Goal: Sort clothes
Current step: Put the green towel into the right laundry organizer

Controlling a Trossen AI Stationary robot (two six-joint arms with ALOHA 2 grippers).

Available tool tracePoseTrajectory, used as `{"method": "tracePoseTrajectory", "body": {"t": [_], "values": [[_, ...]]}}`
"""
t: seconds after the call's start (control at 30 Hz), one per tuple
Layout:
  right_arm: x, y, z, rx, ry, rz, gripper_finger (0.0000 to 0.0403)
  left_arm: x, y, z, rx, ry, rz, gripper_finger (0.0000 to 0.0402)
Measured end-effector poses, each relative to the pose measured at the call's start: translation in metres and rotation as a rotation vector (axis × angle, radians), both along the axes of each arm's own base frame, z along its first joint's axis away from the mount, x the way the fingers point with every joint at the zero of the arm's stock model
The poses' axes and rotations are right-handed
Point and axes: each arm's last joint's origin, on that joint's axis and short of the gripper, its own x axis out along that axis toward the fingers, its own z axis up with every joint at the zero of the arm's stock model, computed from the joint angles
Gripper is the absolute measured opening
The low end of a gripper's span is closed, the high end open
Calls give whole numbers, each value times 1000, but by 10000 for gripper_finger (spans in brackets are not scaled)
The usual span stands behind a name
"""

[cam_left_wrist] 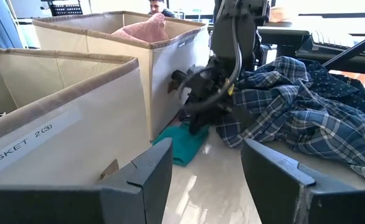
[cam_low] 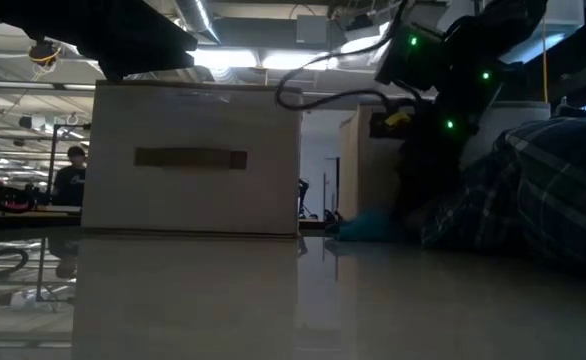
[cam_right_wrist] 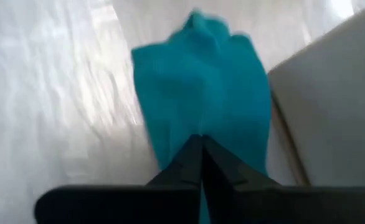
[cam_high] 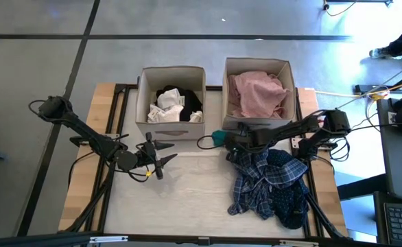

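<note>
A teal sock (cam_right_wrist: 201, 81) lies on the table against the front of the right beige box (cam_high: 259, 68), which holds a pale pink garment (cam_high: 256, 92). My right gripper (cam_right_wrist: 201, 144) is shut at the sock's near end; it also shows in the high view (cam_high: 230, 142). A blue plaid shirt (cam_high: 263, 180) lies heaped over a dark navy patterned garment (cam_high: 290, 206) on the table's right. The left box (cam_high: 171, 75) holds white and black socks (cam_high: 170, 104). My left gripper (cam_left_wrist: 207, 177) is open and empty left of the middle (cam_high: 158, 159). My right gripper has its two fingers closed together on the teal sock's end (cam_right_wrist: 198, 127) nearest the plaid heap. The fingers slant down from the table's right and lie along the sock. The sock lies flat on the table (cam_left_wrist: 184, 144); the fingers hide the pinch itself.
The two beige boxes stand side by side at the table's far edge. The plaid heap (cam_left_wrist: 294, 106) fills the right near part. Bare tabletop (cam_high: 187, 195) lies in the middle and near left. A person (cam_low: 73, 175) stands in the room beyond.
</note>
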Motion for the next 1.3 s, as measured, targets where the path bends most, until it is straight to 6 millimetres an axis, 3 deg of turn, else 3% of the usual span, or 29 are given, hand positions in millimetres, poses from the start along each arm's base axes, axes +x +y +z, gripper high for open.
{"method": "tracePoseTrajectory", "body": {"t": [0.33, 0.73, 1.07, 1.3], "values": [[-14, 14, 50, -77, -174, 62, 3, 0, 0, 0, 0, 0, 0, 180], [-42, 10, 141, -214, -428, 86, 2, 0, 0, 0, 0, 1, 1, 180], [-75, -1, 207, -510, -520, -38, 4, 0, 0, 0, 1, 2, 2, 180], [-88, -30, 220, -650, -437, -153, 5, 0, 0, 0, -4, 0, 3, 180]]}}
